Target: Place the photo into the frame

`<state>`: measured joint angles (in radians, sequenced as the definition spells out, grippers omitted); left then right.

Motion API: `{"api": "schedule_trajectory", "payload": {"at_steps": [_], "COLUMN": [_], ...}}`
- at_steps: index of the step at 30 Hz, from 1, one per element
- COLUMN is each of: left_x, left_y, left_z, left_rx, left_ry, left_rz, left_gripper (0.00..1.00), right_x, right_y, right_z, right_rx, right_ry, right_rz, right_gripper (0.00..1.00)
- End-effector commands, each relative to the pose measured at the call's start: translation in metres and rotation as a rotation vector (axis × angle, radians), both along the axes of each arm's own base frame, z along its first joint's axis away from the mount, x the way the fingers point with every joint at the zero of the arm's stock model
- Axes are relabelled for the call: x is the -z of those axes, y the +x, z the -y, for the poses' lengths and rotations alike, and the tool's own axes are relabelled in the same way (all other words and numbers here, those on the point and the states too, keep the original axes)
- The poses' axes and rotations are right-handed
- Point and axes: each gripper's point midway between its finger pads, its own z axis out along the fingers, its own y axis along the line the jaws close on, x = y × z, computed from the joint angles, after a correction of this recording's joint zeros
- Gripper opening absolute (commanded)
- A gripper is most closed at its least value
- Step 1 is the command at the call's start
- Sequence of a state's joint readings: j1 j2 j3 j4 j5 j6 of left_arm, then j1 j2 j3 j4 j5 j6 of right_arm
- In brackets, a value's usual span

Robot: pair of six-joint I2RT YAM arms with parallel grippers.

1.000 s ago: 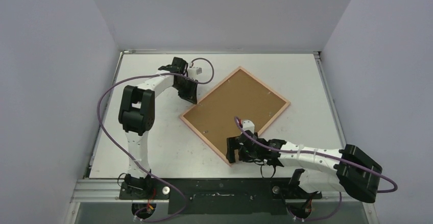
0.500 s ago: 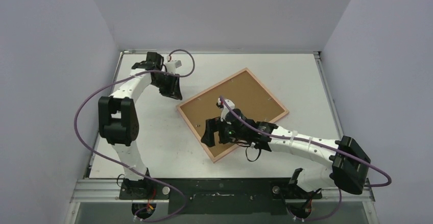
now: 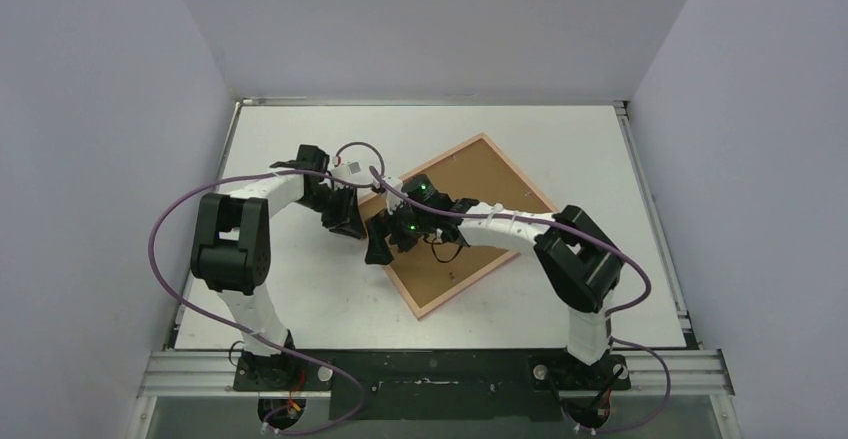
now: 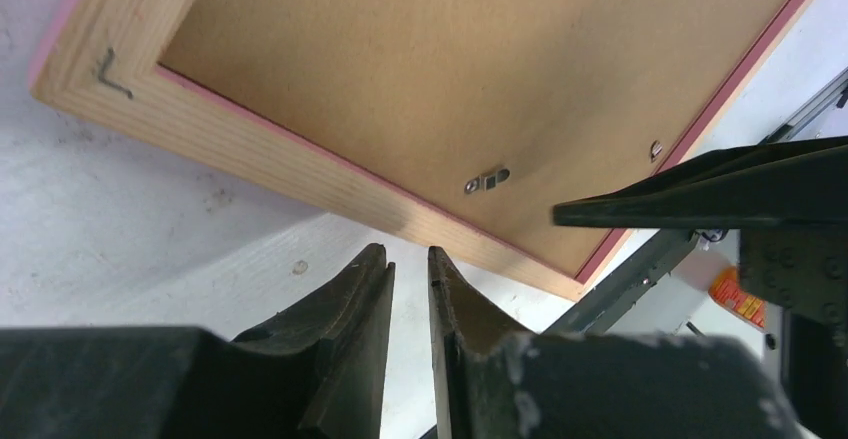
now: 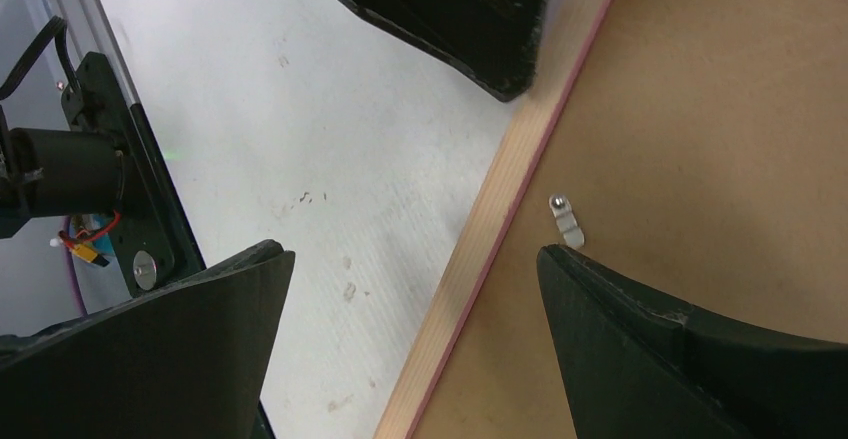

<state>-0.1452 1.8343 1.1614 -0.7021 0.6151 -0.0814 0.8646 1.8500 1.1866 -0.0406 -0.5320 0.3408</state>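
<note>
The frame (image 3: 465,287) lies face down on the white table, its pink border round the brown backing panel (image 3: 480,174). The photo is hidden. My left gripper (image 3: 348,224) sits low on the table just off the frame's left edge (image 4: 250,154). Its fingers (image 4: 410,251) are all but shut, a thin slit with nothing in it. My right gripper (image 3: 380,247) hangs wide open astride that same edge (image 5: 500,209). Between its fingertips (image 5: 415,251), one side is over the table and the other over the backing (image 5: 720,109) by a metal turn clip (image 5: 567,219).
The two grippers are a finger's width apart; the left one's fingers (image 5: 460,19) show at the top of the right wrist view. Purple cables (image 3: 160,229) loop off both arms. A metal rail (image 3: 440,364) with the arm bases runs along the near edge. Walls enclose three sides.
My right arm swung from the frame's near corner across the backing to its left edge. My left gripper pulled back, then came in beside that edge. The frame turned slightly.
</note>
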Motion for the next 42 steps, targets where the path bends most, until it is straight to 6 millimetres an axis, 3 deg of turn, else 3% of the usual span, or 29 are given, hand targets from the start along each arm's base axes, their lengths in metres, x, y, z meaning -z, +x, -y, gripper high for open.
{"api": "schedule_trajectory", "payload": {"at_steps": [1, 9, 19, 42], "left_x": [-0.003, 0.013, 0.024, 0.032], "left_y": [0.018, 0.016, 0.012, 0.015], "left_z": [0.013, 0.009, 0.003, -0.003], "left_rx": [-0.027, -0.027, -0.027, -0.036], "left_ry": [-0.067, -0.017, 0.023, 0.062], "left_rz": [0.056, 0.030, 0.018, 0.015], "left_gripper": [0.18, 0.17, 0.16, 0.08], "right_x": [-0.021, -0.003, 0.014, 0.020], "right_y": [0.010, 0.023, 0.020, 0.007], "right_z": [-0.027, -0.027, -0.013, -0.010], "right_rx": [-0.148, -0.147, -0.132, -0.142], "right_ry": [0.075, 0.047, 0.045, 0.092], "right_rz": [0.086, 0.080, 0.044, -0.003], "right_gripper": [0.98, 0.97, 0.96, 0.94]}}
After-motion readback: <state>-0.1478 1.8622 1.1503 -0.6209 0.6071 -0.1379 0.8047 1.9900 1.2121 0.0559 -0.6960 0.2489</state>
